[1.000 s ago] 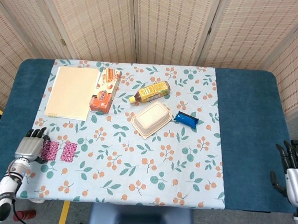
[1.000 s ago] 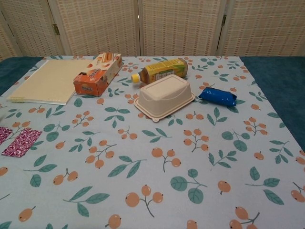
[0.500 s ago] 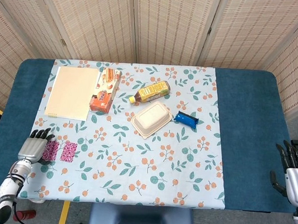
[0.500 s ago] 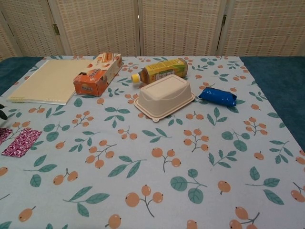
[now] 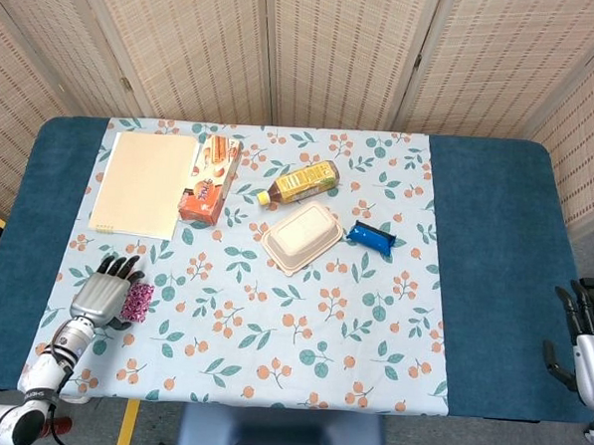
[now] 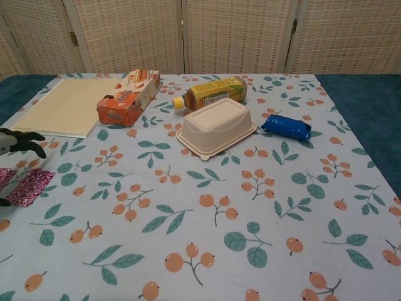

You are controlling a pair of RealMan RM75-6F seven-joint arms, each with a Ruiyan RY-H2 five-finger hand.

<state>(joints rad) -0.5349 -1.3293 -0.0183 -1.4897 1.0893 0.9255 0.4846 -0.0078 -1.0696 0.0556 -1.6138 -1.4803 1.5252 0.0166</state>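
Note:
My left hand (image 5: 107, 294) hangs over the tablecloth's front left part with its fingers spread and nothing in it. It covers one of two purple patterned packets; the other packet (image 5: 140, 301) shows just to its right. The chest view catches only the dark fingertips (image 6: 19, 140) at the left edge, above a purple packet (image 6: 28, 187). My right hand (image 5: 586, 339) stays off the table's right end, fingers straight and apart, empty.
A cream pad (image 5: 143, 183) lies at the back left with an orange snack box (image 5: 210, 178) beside it. A yellow bottle (image 5: 301, 182) lies on its side behind a beige lidded container (image 5: 302, 237). A blue packet (image 5: 372, 235) lies to the right.
My left hand has moved right, from the cloth's left edge to above the purple packets, hiding one. My right hand has stayed at about the same height.

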